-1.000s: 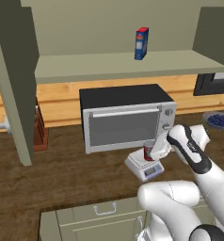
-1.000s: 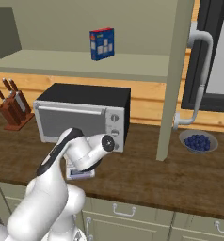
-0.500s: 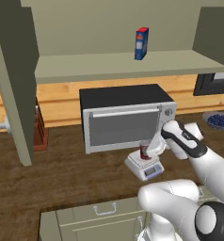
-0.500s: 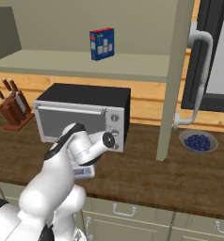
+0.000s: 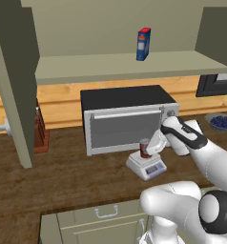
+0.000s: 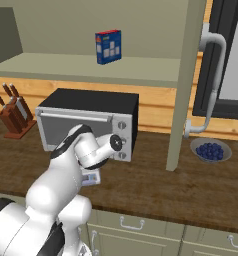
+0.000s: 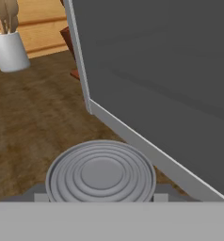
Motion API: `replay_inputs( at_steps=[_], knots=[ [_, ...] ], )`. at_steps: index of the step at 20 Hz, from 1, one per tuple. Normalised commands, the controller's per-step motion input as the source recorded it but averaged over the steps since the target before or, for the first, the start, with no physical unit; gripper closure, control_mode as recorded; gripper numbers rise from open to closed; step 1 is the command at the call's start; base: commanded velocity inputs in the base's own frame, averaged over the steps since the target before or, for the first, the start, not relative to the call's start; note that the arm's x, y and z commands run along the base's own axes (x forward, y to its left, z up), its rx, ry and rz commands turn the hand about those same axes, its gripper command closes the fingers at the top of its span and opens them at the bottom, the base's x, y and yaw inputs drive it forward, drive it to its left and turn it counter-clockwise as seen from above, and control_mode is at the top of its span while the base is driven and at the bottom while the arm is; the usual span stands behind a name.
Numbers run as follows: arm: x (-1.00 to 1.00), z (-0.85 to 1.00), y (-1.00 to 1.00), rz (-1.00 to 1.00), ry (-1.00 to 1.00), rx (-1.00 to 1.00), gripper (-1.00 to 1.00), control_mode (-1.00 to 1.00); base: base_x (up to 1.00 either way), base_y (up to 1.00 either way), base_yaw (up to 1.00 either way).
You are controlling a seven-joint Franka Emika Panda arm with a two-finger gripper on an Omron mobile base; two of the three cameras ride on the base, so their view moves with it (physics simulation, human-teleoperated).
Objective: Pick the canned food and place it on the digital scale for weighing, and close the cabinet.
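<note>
The canned food [image 5: 144, 147], a short red can with a silver top, stands upright on the digital scale [image 5: 147, 167] in front of the toaster oven. My gripper [image 5: 148, 148] reaches in from the right and is shut on the can, one finger on each side. In the hand view the can's ribbed silver lid [image 7: 101, 172] lies just beyond my gripper [image 7: 100, 198]. A corner of the scale [image 6: 91, 177] peeks out behind my arm. The cabinet stands open, its left door [image 5: 13, 81] swung out from the shelf [image 5: 125, 64], and its right door [image 6: 188, 85] seen edge-on.
A blue-and-red box [image 5: 143, 44] stands on the cabinet shelf. The silver toaster oven [image 5: 127, 119] sits right behind the scale. A knife block [image 6: 13, 112] is at the left, a bowl of blueberries [image 6: 211, 150] at the right. A white utensil holder [image 7: 9, 49] stands farther along the counter.
My wrist and forearm have shifted slightly. The can stays in my grip at the scale, and the scale has shifted a little too.
</note>
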Motion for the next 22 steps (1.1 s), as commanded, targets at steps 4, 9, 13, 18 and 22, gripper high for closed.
replay_inputs(
  at_steps=[4,9,13,18,22],
  knots=[
    [-0.20,-0.14,0.00,0.00,-0.01,0.00,-1.00,-1.00,0.00,0.00,0.00],
    [-0.14,-0.05,0.00,0.00,0.00,0.00,-1.00,-1.00,0.00,0.00,0.00],
    [0.00,0.00,-0.03,0.00,0.00,0.00,-1.00,-1.00,0.00,0.00,0.00],
    [0.00,0.00,-0.03,0.00,-0.12,0.00,-1.00,-1.00,0.00,0.00,0.00],
    [0.00,0.14,0.00,0.00,-0.16,0.00,-1.00,-1.00,0.00,0.00,0.00]
  ],
)
